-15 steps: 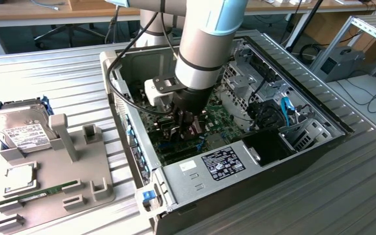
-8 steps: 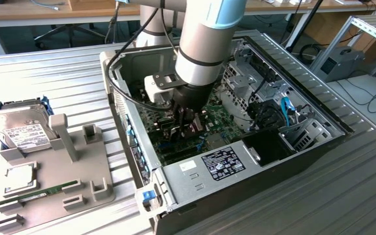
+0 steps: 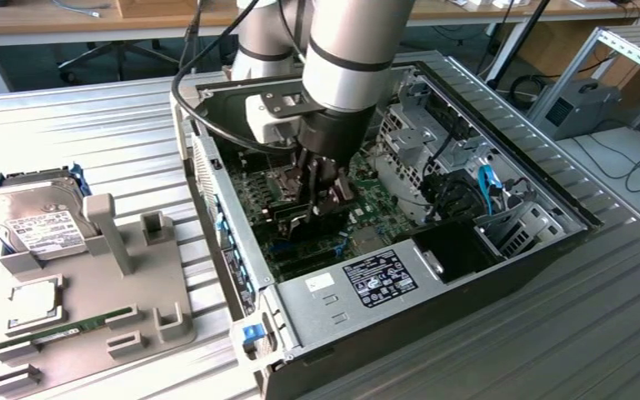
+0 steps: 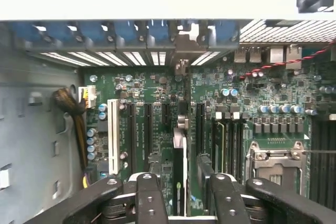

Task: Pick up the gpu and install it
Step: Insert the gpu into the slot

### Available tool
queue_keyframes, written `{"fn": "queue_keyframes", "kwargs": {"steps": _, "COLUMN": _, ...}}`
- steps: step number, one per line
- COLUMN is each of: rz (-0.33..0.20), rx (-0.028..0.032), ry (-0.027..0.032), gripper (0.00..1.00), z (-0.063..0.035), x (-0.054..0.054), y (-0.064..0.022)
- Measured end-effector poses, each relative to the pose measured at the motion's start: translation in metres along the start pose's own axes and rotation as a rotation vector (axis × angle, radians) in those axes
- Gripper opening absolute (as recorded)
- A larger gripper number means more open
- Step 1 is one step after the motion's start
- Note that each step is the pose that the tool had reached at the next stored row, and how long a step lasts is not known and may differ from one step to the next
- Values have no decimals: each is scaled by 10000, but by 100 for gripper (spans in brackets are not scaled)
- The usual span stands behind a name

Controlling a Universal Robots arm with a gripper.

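The gpu (image 4: 179,161) stands edge-on in a motherboard slot inside the open computer case (image 3: 409,275). It reads as a thin dark card, with its metal end bracket (image 4: 181,51) against the case's rear slots. My gripper (image 4: 187,203) is lowered into the case straight over the card. It is open, with one black finger (image 4: 149,200) on each side of the card and a small gap between each finger and the card. In the exterior view the gripper (image 3: 322,196) hangs low over the green motherboard, and the gpu (image 3: 296,218) shows as a dark strip beneath it.
On the exterior view's left a grey fixture (image 3: 97,308) holds a silver hard drive (image 3: 31,221), a CPU (image 3: 31,300) and a green RAM stick (image 3: 70,327). Inside the case are a white slot (image 4: 113,129), a CPU socket (image 4: 275,161) and cables (image 3: 487,187).
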State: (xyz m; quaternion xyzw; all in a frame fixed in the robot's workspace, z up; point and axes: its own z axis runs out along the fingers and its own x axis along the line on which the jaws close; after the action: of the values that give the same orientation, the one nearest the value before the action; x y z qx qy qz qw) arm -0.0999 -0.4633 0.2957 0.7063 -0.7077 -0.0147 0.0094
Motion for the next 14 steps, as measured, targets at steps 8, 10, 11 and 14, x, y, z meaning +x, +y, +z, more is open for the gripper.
{"fn": "queue_keyframes", "kwargs": {"steps": 8, "rz": 3, "rx": -305, "ry": 120, "gripper": 13, "z": -30, "x": -3, "y": -164}}
{"fn": "queue_keyframes", "kwargs": {"steps": 10, "rz": 4, "rx": -398, "ry": 121, "gripper": 11, "z": -32, "x": -3, "y": -224}}
{"fn": "queue_keyframes", "kwargs": {"steps": 11, "rz": 4, "rx": -418, "ry": 120, "gripper": 11, "z": -32, "x": -3, "y": -240}}
{"fn": "queue_keyframes", "kwargs": {"steps": 14, "rz": 4, "rx": -423, "ry": 122, "gripper": 11, "z": -34, "x": -3, "y": -242}}
